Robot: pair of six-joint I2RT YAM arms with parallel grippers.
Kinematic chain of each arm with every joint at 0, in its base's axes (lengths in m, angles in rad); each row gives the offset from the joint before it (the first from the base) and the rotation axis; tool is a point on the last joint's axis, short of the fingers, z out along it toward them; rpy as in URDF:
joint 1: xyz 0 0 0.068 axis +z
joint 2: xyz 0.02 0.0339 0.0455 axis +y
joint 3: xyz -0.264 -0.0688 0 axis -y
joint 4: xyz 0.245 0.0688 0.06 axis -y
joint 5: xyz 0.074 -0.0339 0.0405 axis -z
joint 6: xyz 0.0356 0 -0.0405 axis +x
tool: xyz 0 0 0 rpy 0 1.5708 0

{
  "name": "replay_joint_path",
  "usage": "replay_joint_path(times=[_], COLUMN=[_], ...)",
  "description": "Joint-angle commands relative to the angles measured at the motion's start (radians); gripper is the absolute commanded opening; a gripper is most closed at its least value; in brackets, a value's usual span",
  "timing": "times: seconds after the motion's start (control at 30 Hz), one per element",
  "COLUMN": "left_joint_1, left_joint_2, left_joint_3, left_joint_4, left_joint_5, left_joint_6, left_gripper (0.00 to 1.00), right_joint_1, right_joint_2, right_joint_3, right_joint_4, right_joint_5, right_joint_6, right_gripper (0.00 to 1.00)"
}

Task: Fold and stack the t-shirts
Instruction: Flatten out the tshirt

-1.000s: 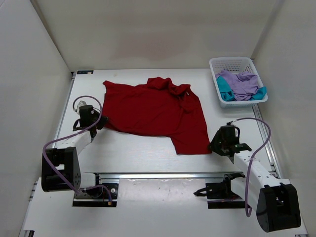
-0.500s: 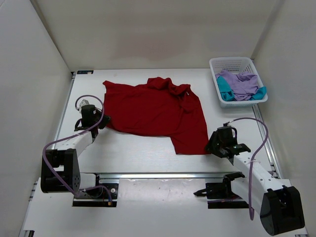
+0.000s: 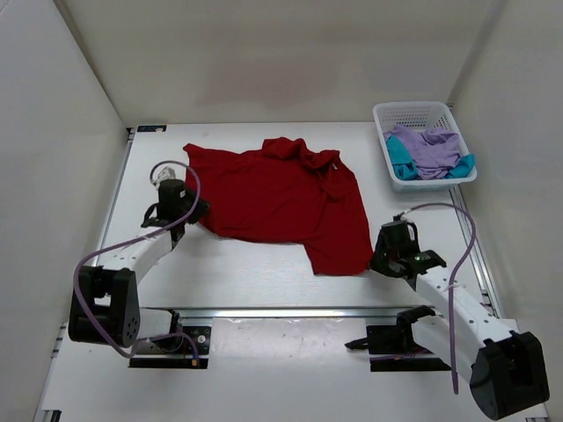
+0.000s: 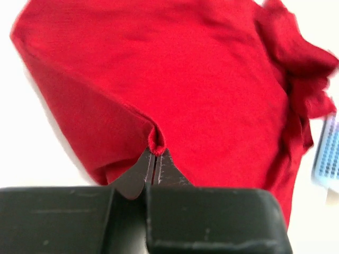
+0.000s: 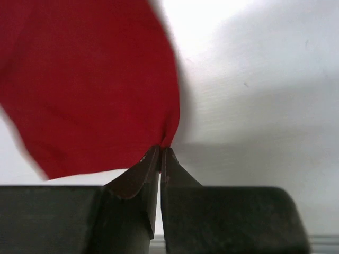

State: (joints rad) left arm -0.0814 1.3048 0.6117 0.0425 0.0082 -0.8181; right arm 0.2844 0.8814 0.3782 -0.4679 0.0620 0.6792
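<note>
left gripper [image 3: 190, 211]: jaws pressed together, pinching a small pucker of the red shirt [image 3: 281, 198] at its left edge. In the left wrist view the cloth humps up right at the tips.
right gripper [image 3: 376, 256]: jaws closed tight on the shirt's near-right corner. In the right wrist view the hem runs straight into the tips, and a narrow gap shows between the jaws.
red shirt: on the table [image 3: 237, 268], about mid-table, spread mostly flat. The collar area is bunched and wrinkled at the far side, right of centre. The far-left corner lies flat. The near-right part hangs down toward the right gripper as a longer flap.
shirt vs grippers: held at two points, left edge and near-right corner, with the rest lying on the table.
purple shirt [image 3: 429, 148]: crumpled in the basket [image 3: 420, 107], on top.
teal shirt [image 3: 400, 163]: in the same basket, under and beside the purple shirt. It shows at the left side and the near-right corner.
basket: white mesh, at the far-right of the table, well apart from the red shirt.
arms: left reaches in from the near-left, right from the near-right, both low over the table.
image quality: both wrist views are blurred, so cloth detail is soft.
</note>
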Motion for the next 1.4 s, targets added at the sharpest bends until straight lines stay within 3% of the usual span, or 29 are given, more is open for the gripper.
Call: replay_joint_path(times=[0.0,0.03,0.1,0.23,0.33,0.4,0.5,0.53,0.57,0.6,0.63,0.67,0.7,0.73,0.77,0.8,0.87,0.9,0.93,0.97,1.03,1.1,1.23,1.37], left_joint_1=[-0.121,-0.151,-0.127,0.064,0.144,0.158,0.183,0.198,0.210,0.212,0.203,0.201,0.189,0.186,0.189,0.178,0.148,0.141,0.147,0.147,0.155,0.147,0.157,0.195], left_joint_2=[-0.047,-0.042,-0.036,-0.065,-0.088,-0.053,0.002,0.014,0.017,0.030,0.030,0.027,0.030,0.046,0.062,0.083,0.129,0.145,0.253,0.317,0.417,0.484,0.510,0.479], left_joint_3=[0.219,0.262,0.391,0.611,0.784,0.951,1.084,1.106,1.117,1.128,1.129,1.122,1.108,1.099,1.094,1.082,1.059,1.031,0.939,0.950,1.023,1.092,1.281,1.451], left_joint_4=[-0.036,-0.087,-0.134,-0.185,-0.258,-0.306,-0.351,-0.351,-0.342,-0.342,-0.330,-0.319,-0.314,-0.308,-0.296,-0.294,-0.323,-0.325,-0.285,-0.280,-0.312,-0.322,-0.352,-0.368], left_joint_5=[-0.069,-0.070,0.019,0.261,0.302,0.325,0.367,0.387,0.395,0.395,0.389,0.357,0.314,0.312,0.332,0.323,0.231,0.192,0.170,0.164,0.197,0.225,0.239,0.263], left_joint_6=[0.103,0.118,0.129,0.074,0.086,0.111,0.087,0.076,0.062,0.060,0.060,0.068,0.077,0.073,0.063,0.072,0.118,0.140,0.128,0.125,0.114,0.102,0.094,0.088], left_gripper=[0.00,0.00,0.00,0.00,0.00,0.00,0.00,0.00,0.00,0.00,0.00,0.00,0.00,0.00,0.00,0.00,0.00,0.00,0.00,0.00,0.00,0.00,0.00,0.00], right_joint_1=[0.050,0.058,0.093,0.188,0.287,0.352,0.439,0.523,0.636,0.659,0.736,0.734,0.716,0.611,0.495,0.419,0.145,0.036,-0.034,-0.071,-0.102,-0.126,-0.160,-0.160], right_joint_2=[-0.035,-0.032,-0.015,0.123,0.244,0.365,0.526,0.537,0.534,0.519,0.499,0.513,0.566,0.665,0.682,0.670,0.700,0.747,0.931,0.983,1.190,1.243,1.216,1.058], right_joint_3=[0.276,0.338,0.614,1.089,1.493,1.678,1.962,1.985,1.951,1.827,1.697,1.662,1.721,1.922,1.955,1.925,1.878,1.869,1.834,1.914,2.102,2.157,2.193,2.147], right_joint_4=[-0.062,-0.122,-0.213,-0.427,-0.466,-0.469,-0.445,-0.369,-0.166,-0.017,0.343,0.561,0.563,0.308,0.108,0.021,-0.107,-0.154,-0.152,-0.187,-0.248,-0.185,-0.019,0.142], right_joint_5=[0.106,0.125,0.209,0.421,0.545,0.627,0.712,0.811,0.952,1.014,1.088,1.066,1.046,0.945,0.791,0.682,0.293,0.118,-0.042,-0.118,-0.168,-0.209,-0.258,-0.213], right_joint_6=[-0.052,-0.067,-0.143,-0.240,-0.335,-0.410,-0.566,-0.667,-0.863,-0.986,-1.270,-1.411,-1.403,-1.245,-1.069,-0.985,-0.719,-0.686,-0.628,-0.613,-0.584,-0.537,-0.454,-0.489], right_gripper=[0.00,0.00,0.00,0.00,0.00,0.00,0.00,0.00,0.00,0.00,0.00,0.00,0.00,0.00,0.00,0.00,0.00,0.00,0.00,0.01,0.00,0.00,0.00,0.00])
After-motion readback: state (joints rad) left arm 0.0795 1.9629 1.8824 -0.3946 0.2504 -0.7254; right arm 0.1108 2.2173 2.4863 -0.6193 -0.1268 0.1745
